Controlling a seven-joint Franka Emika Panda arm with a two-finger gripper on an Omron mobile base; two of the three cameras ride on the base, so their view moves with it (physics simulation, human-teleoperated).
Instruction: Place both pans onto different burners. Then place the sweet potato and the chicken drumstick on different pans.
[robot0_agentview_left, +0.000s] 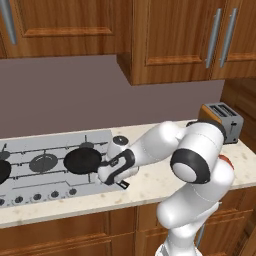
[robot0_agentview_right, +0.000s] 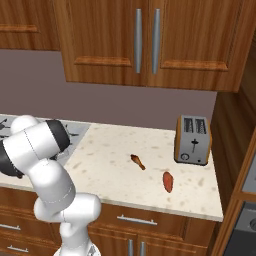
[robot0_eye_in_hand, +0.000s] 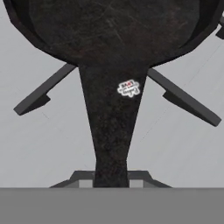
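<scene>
Gripper (robot0_agentview_left: 106, 169) clamped on round black frying pan's (robot0_agentview_left: 82, 160) thin handle, bowl just ahead, to seat it over a burner.

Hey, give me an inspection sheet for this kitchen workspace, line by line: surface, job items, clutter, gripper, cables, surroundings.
Surface: speckled beige counter with a grey steel cooktop set in at the left.
Job's things: one pan sits over a burner; a second pan is cut off at the left edge; chicken drumstick and sweet potato lie apart on the counter.
Clutter: toaster at the back right.
Grippers: gripper shut on the pan's handle.
Cables: nothing seen.
Surroundings: wooden cabinets above, drawers below, grey-brown wall.
</scene>
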